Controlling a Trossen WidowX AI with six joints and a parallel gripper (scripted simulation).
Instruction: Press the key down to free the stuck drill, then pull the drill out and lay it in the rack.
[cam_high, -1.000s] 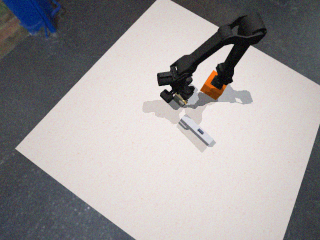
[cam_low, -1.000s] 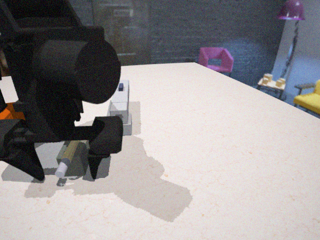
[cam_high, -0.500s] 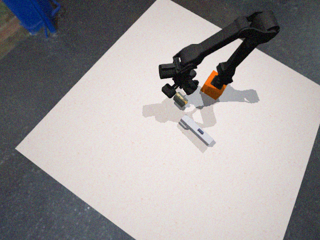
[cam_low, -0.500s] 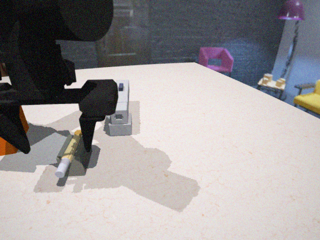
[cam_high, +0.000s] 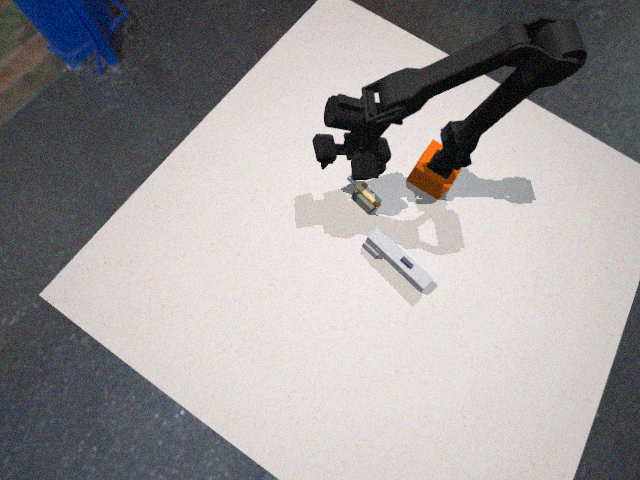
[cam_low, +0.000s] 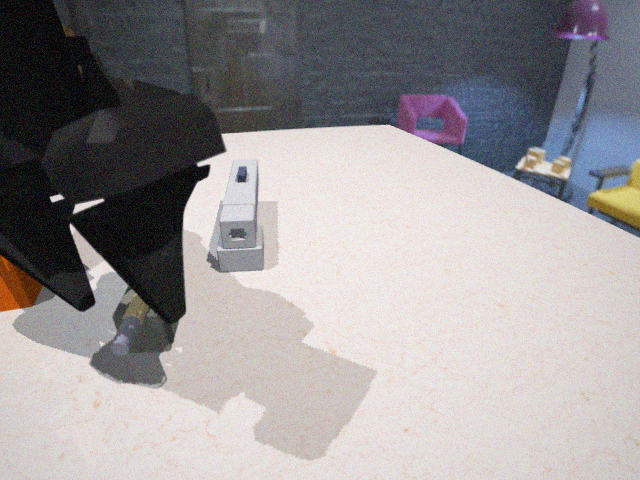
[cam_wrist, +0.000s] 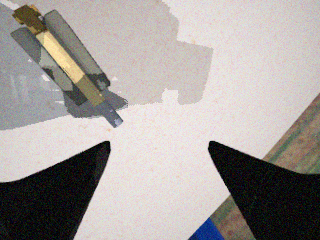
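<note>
The drill (cam_high: 368, 194) (cam_low: 135, 308) (cam_wrist: 64, 59), a yellow-gold bar with a blue-grey tip, lies lengthwise between the grey-green rails of the rack (cam_high: 363, 200) (cam_wrist: 76, 46). Its tip sticks out past one rack end. My gripper (cam_low: 130, 311) (cam_wrist: 161, 145) is open and empty, above the tip end of the drill and off to one side in the wrist view. A long light-grey housing (cam_high: 388, 250) (cam_low: 240, 196) stands apart from the rack, with a dark opening in its end face. The small dark-blue key (cam_high: 407, 262) (cam_low: 241, 174) is on its top.
An orange block (cam_high: 421, 174) (cam_low: 11, 289) is at the arm's base, close to the rack. The arm reaches over the rack and casts shadows around it. The pale table top (cam_high: 232, 335) (cam_low: 465, 335) ends at straight edges. Chairs, a lamp and a side table stand beyond it.
</note>
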